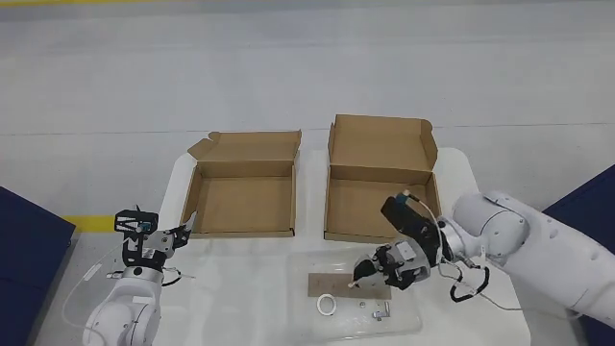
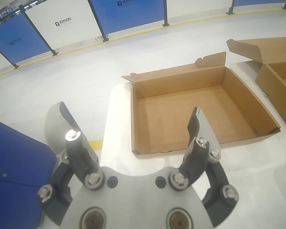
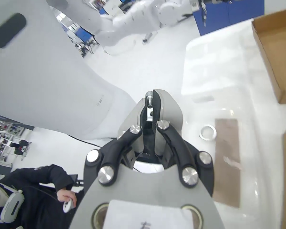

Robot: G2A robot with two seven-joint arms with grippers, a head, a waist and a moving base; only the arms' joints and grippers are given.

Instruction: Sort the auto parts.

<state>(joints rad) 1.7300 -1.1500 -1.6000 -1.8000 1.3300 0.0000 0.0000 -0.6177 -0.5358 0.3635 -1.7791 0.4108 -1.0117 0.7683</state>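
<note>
My right gripper [image 3: 150, 104] is shut on a small metal bolt [image 3: 149, 97], whose threaded end sticks out past the fingertips. In the top view this gripper [image 1: 366, 271] hangs over a clear plastic tray [image 1: 408, 325] at the table's front. A white ring [image 1: 326, 305] lies in the tray beside a brown card [image 1: 336, 284]; the ring [image 3: 207, 132] also shows in the right wrist view. A small metal part [image 1: 381, 314] lies near the tray's front. My left gripper [image 2: 131, 125] is open and holds nothing, at the table's front left corner [image 1: 183, 231], facing the left cardboard box [image 2: 202, 110].
Two open cardboard boxes stand side by side at the back of the table, the left box [image 1: 242, 202] and the right box [image 1: 377, 207], both with lids folded back. Blue barriers [image 2: 124, 3] line the floor beyond.
</note>
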